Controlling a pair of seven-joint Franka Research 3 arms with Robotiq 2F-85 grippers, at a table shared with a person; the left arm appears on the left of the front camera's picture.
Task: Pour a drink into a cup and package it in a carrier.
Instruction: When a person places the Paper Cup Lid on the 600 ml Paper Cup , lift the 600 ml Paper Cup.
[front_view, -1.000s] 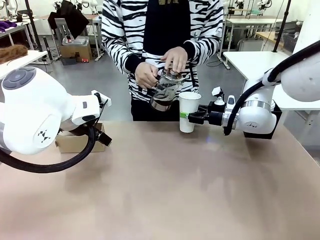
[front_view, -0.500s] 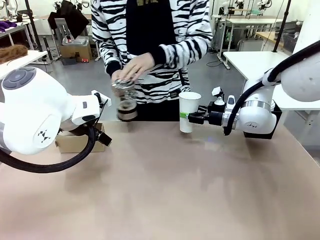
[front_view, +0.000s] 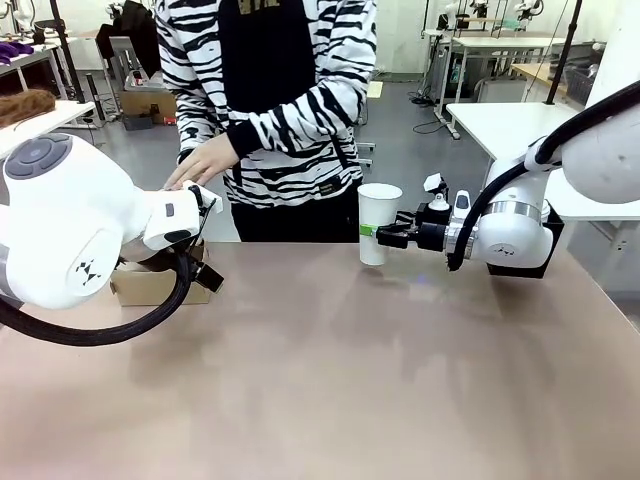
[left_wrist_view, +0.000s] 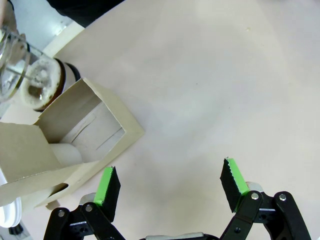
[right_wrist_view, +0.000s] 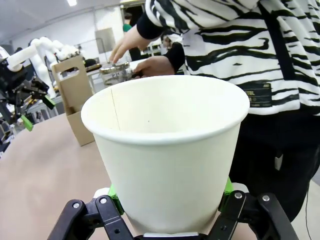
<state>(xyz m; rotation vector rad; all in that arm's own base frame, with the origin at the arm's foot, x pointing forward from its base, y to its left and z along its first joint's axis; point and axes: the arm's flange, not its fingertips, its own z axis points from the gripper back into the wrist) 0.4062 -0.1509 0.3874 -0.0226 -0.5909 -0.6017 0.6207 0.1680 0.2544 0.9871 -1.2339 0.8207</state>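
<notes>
Cup (front_view: 379, 222): stands upright near the far edge of the bench (front_view: 330, 380), right of centre, with no lid. Sits clenched low on its wall in the right end effector (front_view: 373, 232), reaching in level from the right. Base at bench level in the front view; contact with the surface not clear.

Right wrist view: looms close as the same cup (right_wrist_view: 165, 165), green pads pressed to both sides of the wall by the right end effector (right_wrist_view: 170, 200). Shows only bare white inner wall under the rim, contents out of sight. Adds, behind the cup, the carrier (right_wrist_view: 75, 100) upright on the bench with its handle tab up, and just beside it a glass pot (right_wrist_view: 116, 74) with one hand (right_wrist_view: 127, 42) of the person over its top and the other hand (right_wrist_view: 157, 65) alongside.

Front view: hides that pot behind the white left arm (front_view: 70, 220). Shows one hand (front_view: 203, 162) of the person lowered there, and a brown corner of the carrier (front_view: 150, 285) under the arm.

Left wrist view: looks down past the left end effector (left_wrist_view: 170, 172), released, jaws wide apart over bare bench (left_wrist_view: 210, 75). Catches the carrier (left_wrist_view: 125, 127) just beside one finger, open side up, something white and rounded inside, too hidden to name. Shows the glass pot (left_wrist_view: 40, 82) from above, right against the carrier's far side, with a brown tint low in the glass.
</notes>
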